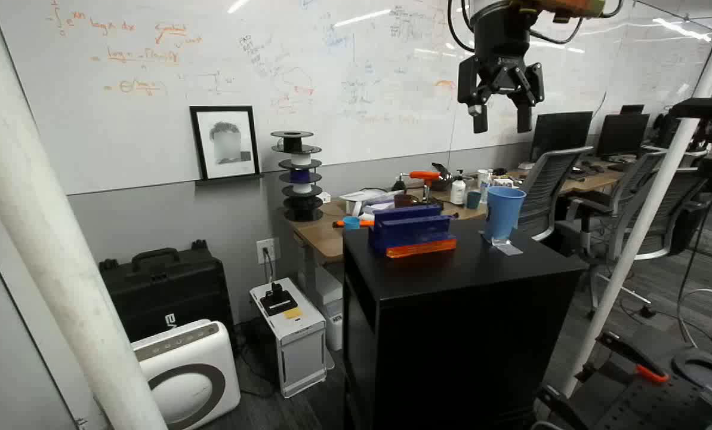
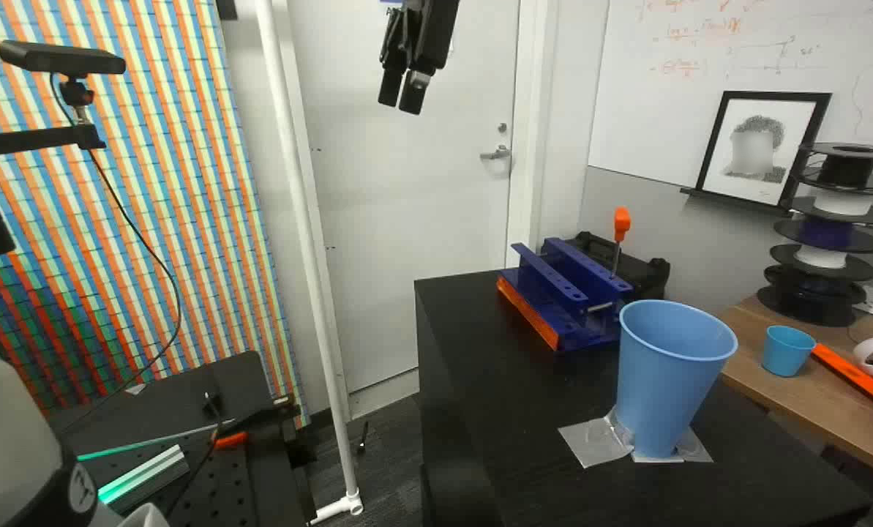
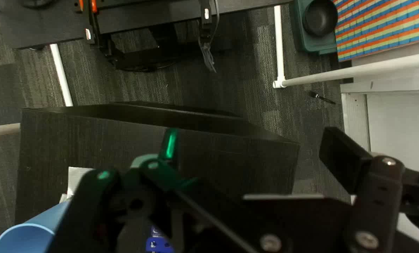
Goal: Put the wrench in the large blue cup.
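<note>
The wrench is an orange T-handled tool [image 1: 424, 175] standing upright in the dark-blue box [image 1: 412, 227] on the black cabinet; in an exterior view its handle [image 2: 621, 223] shows nearly end-on. The large blue cup [image 1: 504, 214] stands upright, taped down on the same cabinet; it also shows in an exterior view [image 2: 670, 388] and at the lower left of the wrist view [image 3: 25, 239]. My gripper [image 1: 502, 122] is open and empty, high above the cabinet; it shows in an exterior view [image 2: 402, 94] and the wrist view [image 3: 255, 149]. The wrench is hidden in the wrist view.
The black cabinet [image 1: 451, 286] carries the box and cup. A wooden desk [image 2: 809, 406] behind holds a small blue cup [image 2: 787, 351], an orange tool [image 2: 857, 377] and stacked spools [image 2: 824, 234]. A white pole [image 2: 308, 241] and chairs [image 1: 546, 197] stand nearby.
</note>
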{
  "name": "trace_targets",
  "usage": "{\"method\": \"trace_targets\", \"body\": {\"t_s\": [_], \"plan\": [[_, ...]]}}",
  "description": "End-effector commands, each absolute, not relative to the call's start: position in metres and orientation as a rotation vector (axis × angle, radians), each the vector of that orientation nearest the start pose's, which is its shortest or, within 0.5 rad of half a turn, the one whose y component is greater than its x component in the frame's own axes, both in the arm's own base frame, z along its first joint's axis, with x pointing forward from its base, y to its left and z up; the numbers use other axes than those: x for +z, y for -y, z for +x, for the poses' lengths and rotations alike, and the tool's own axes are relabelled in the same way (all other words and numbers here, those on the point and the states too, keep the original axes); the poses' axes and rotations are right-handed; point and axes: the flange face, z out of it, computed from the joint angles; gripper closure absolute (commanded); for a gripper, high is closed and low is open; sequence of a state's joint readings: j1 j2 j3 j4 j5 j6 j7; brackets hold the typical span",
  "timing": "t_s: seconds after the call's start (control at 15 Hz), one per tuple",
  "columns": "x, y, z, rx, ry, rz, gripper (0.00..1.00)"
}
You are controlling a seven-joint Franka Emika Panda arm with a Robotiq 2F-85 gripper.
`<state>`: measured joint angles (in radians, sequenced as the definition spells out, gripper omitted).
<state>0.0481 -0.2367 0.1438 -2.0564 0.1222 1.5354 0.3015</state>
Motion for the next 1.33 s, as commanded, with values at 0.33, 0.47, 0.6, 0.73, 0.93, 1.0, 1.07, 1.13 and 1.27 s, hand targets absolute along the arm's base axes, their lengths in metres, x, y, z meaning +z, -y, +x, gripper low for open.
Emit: {"method": "trace_targets", "body": {"t_s": [0.33,0.47,0.6,0.73,0.93,1.0,1.07,1.13,1.27], "plan": [[0.522,-0.104,0.443,0.447,-0.202,-3.084,0.0],[0.522,-0.104,0.443,0.447,-0.202,-3.084,0.0],[0.522,-0.106,0.448,0.438,-0.141,-3.132,0.0],[0.523,-0.099,0.462,0.404,-0.089,-3.205,0.0],[0.527,-0.08,0.486,0.366,0.056,-3.31,0.0],[0.53,-0.071,0.497,0.345,0.124,-3.331,0.0],[0.532,-0.064,0.508,0.311,0.184,-3.351,0.0],[0.532,-0.056,0.52,0.294,0.284,-3.351,0.0],[0.528,-0.045,0.547,0.273,0.483,-3.339,0.0]]}}
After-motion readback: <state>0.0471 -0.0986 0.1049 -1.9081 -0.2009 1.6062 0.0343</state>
